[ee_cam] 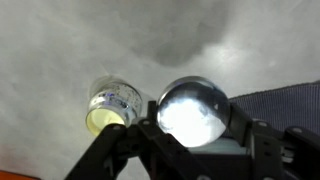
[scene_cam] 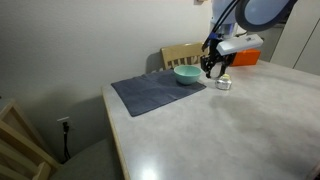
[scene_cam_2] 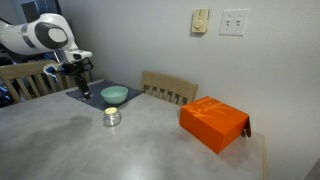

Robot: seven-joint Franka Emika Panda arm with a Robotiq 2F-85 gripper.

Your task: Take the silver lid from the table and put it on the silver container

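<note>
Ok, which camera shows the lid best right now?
The wrist view: the lid shows large, round and shiny, held close under the camera. In both exterior views it is too small to make out at the gripper.

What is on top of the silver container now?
Nothing: the silver container stands open, its pale inside showing. The silver lid sits between the jaws. Any contents are too blurred to tell.

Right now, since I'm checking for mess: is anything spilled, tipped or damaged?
Nothing stands out. The silver container stands upright, uncovered; the pincer holds the silver lid; the teal bowl sits upright.
</note>
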